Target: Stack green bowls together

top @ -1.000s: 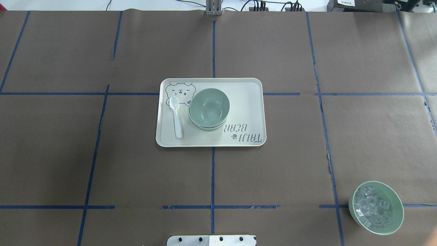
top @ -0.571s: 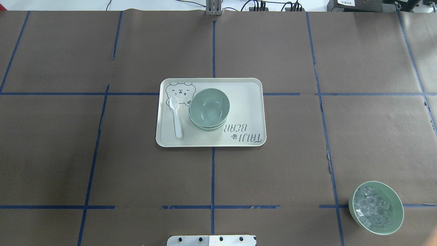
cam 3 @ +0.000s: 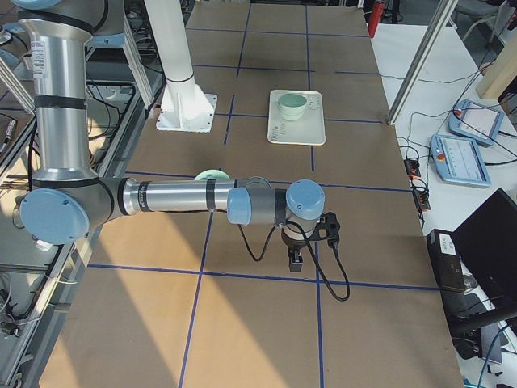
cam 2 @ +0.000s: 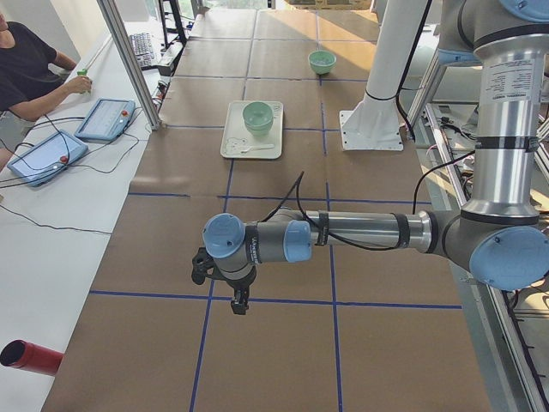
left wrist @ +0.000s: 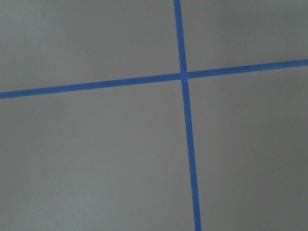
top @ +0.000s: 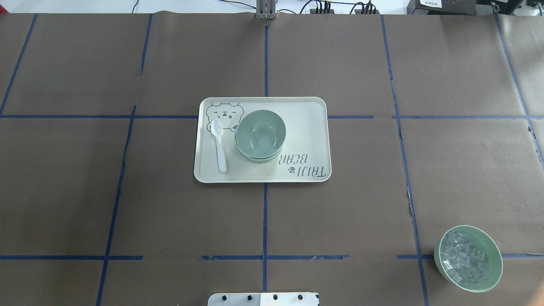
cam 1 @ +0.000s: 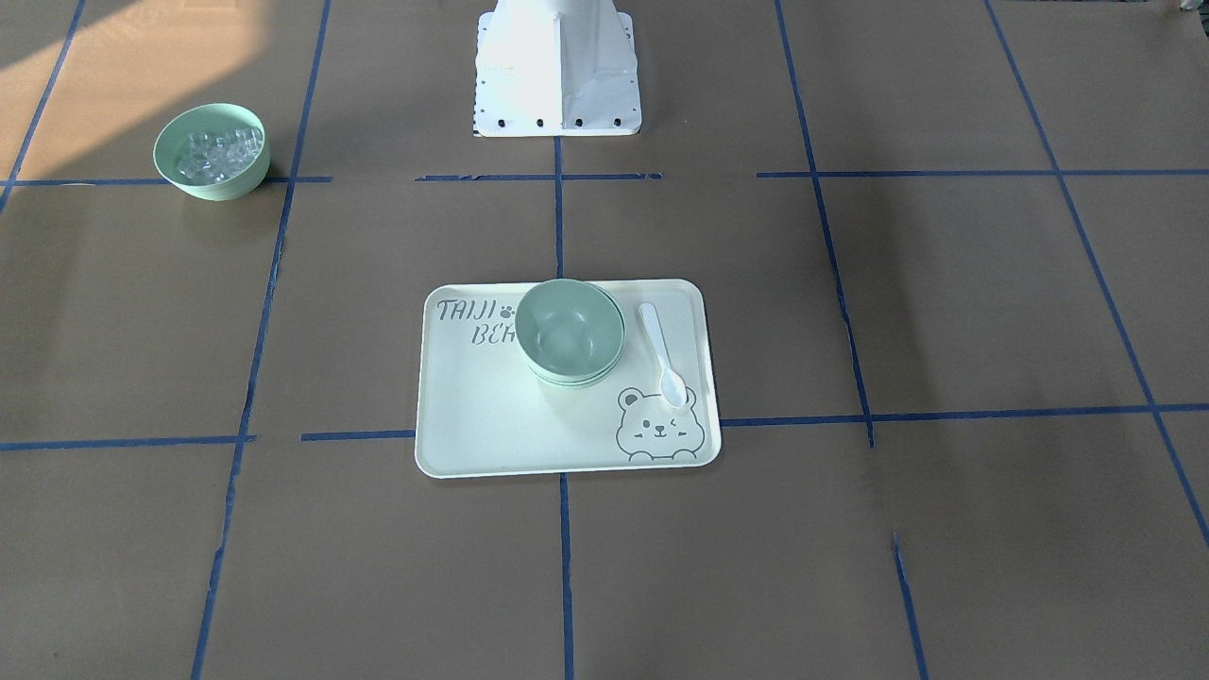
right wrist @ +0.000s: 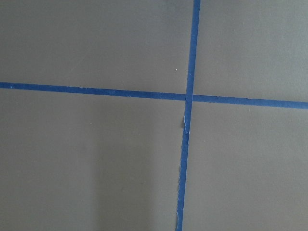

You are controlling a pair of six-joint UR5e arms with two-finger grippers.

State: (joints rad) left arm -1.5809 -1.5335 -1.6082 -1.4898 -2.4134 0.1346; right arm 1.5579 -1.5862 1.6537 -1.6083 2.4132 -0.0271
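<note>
The pale mint-green bowls (top: 260,135) sit nested in one stack on the bear-print tray (top: 306,127), near its middle. The stack also shows in the front view (cam 1: 570,331), with lower rims showing under the top bowl. My left gripper (cam 2: 240,300) shows only in the exterior left view. It hangs over bare paper far from the tray, and I cannot tell if it is open. My right gripper (cam 3: 296,260) shows only in the exterior right view, also far from the tray, and I cannot tell its state. Both wrist views show only brown paper and blue tape.
A white spoon (top: 219,144) lies on the tray beside the stack. A green bowl of clear cubes (top: 467,258) stands near the robot's right. The robot base (cam 1: 557,76) is at the table's near edge. An operator (cam 2: 26,69) sits at a side bench with tablets.
</note>
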